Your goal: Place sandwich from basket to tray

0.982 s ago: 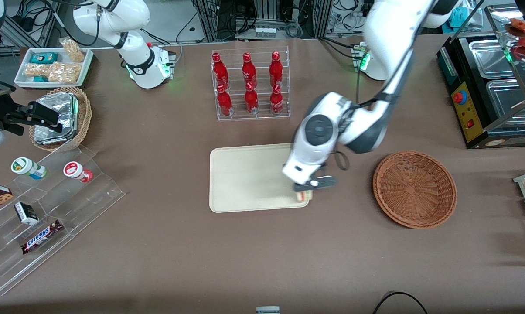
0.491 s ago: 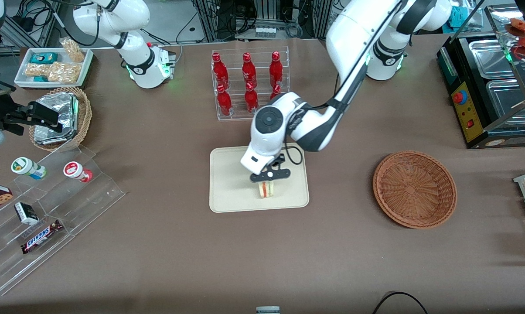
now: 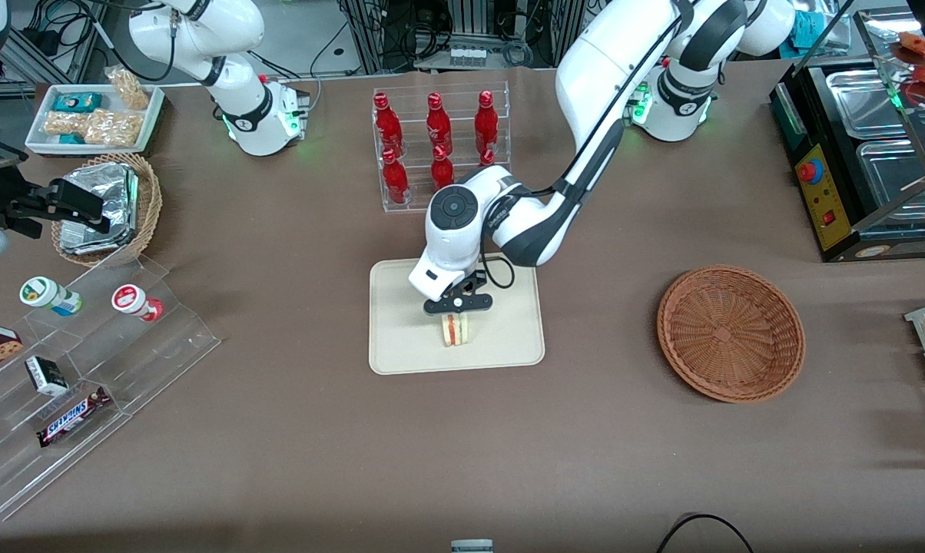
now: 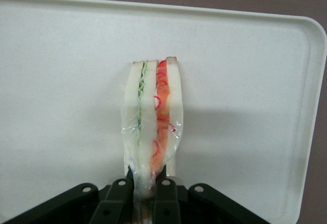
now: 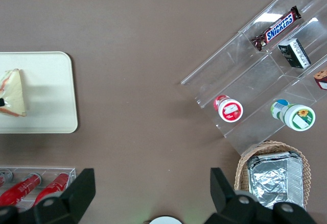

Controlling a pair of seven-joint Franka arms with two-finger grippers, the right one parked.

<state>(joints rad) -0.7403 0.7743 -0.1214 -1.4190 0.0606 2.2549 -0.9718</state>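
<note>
Here, end effector (image 3: 455,307) clamping the sandwich (image 3: 455,329) over the cream tray (image 3: 401,338), brown tabletop (image 3: 293,430), basket (image 3: 730,332) apart.

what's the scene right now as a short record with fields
gripper: over the tray, shut on the sandwich
sandwich: in clear wrap, held by one end, cut edge with red and green filling showing
tray: nothing else on it
basket: empty, toward the working arm's end of the table
task stage: sandwich above tray, not yet released

Black claw (image 3: 455,307) over cream tray (image 3: 401,338); white sandwich (image 4: 153,117) striped red and green.
</note>
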